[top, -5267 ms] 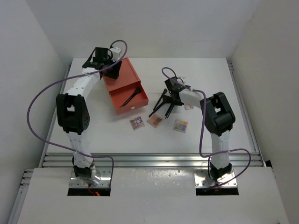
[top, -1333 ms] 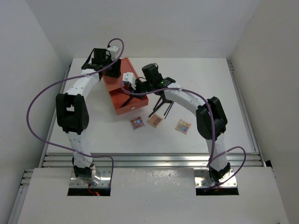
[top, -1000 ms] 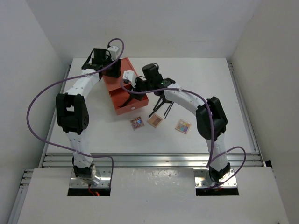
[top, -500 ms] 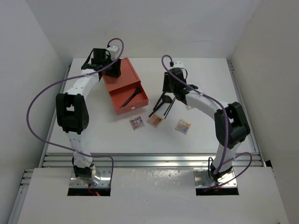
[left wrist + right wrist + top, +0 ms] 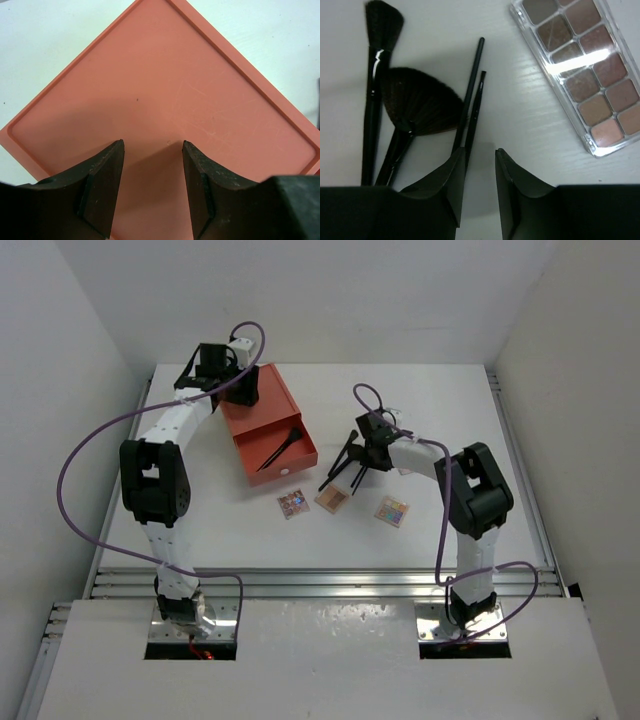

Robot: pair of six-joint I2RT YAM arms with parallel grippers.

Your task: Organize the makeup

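Note:
Several black makeup brushes (image 5: 340, 465) lie in a loose bunch on the table right of the orange drawer box (image 5: 262, 412). The right wrist view shows a powder brush (image 5: 382, 25), a fan brush (image 5: 420, 107) and two thin brushes (image 5: 472, 95). My right gripper (image 5: 362, 447) (image 5: 480, 155) hovers low beside the thin brushes, open by a narrow gap with nothing in it. A long palette (image 5: 585, 75) lies to its right. Three small palettes (image 5: 293, 503) (image 5: 332, 498) (image 5: 390, 510) sit nearer the front. Another brush (image 5: 280, 447) lies in the open drawer. My left gripper (image 5: 243, 390) (image 5: 152, 145) is open over the box's top (image 5: 165, 85).
White walls close in the table on the left, back and right. The drawer stands pulled out toward the front right. An aluminium rail (image 5: 320, 580) runs along the near edge, and purple cables loop off both arms.
My right arm swung back from over the drawer to the brushes on the table, and its jaws narrowed. The left arm stayed still.

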